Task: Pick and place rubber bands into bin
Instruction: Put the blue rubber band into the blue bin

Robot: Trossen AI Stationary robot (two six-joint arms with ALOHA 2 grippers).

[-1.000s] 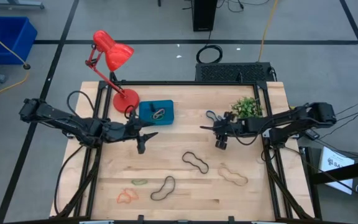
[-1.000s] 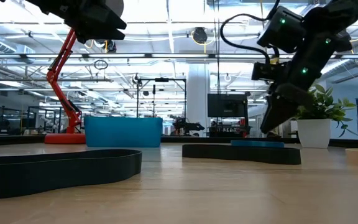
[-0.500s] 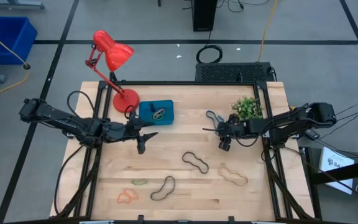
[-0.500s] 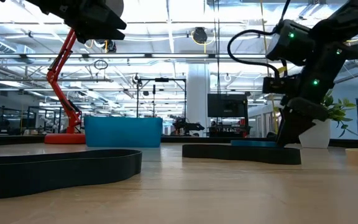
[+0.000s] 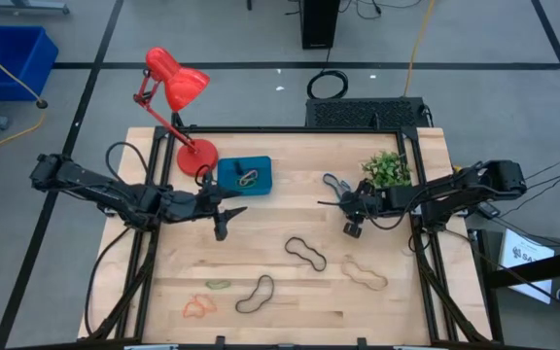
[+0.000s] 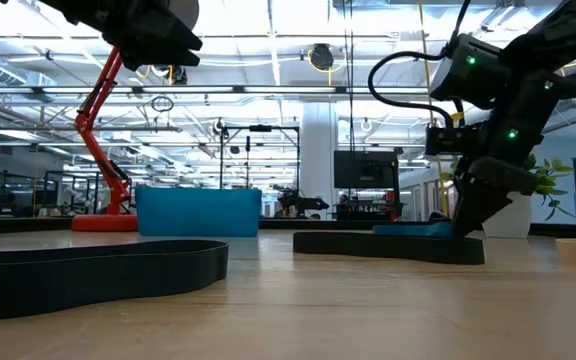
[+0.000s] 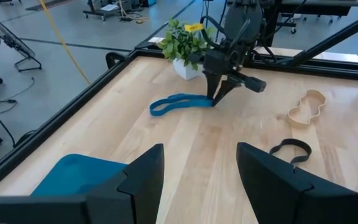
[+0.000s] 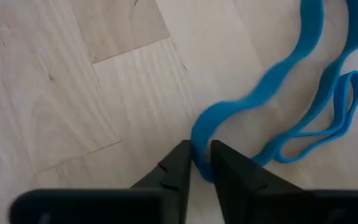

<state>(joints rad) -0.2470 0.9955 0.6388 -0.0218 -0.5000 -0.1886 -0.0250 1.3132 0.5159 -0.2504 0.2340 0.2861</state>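
A blue rubber band [image 5: 332, 182] lies flat on the wooden table near the plant, and my right gripper [image 8: 199, 149] stands on its near end, closing on it. Other rubber bands lie loose on the table: black [image 5: 305, 252], tan [image 5: 364, 273], black [image 5: 255, 294], green [image 5: 218, 285] and orange [image 5: 199, 308]. The teal bin [image 5: 245, 176] stands by the lamp base with a grey band [image 5: 248, 178] in it. My left gripper [image 5: 224, 209] hovers open just in front of the bin, with nothing between its fingers. My right gripper is closing its two fingertips on a single strand of the blue band. The fingers [image 7: 219, 93] come from above, pointing down at the table. The rest of the band [image 7: 178, 103] lies slack on the wood, stretching away toward the bin.
A red desk lamp [image 5: 175, 92] stands at the far left, beside the bin. A small potted plant [image 5: 387, 167] stands just behind my right gripper. A black frame [image 7: 73, 118] runs along the table's edges.
My right gripper has gone down to the table and a little toward the right edge, ending with its fingertips on the end of the blue band. The band still lies flat.
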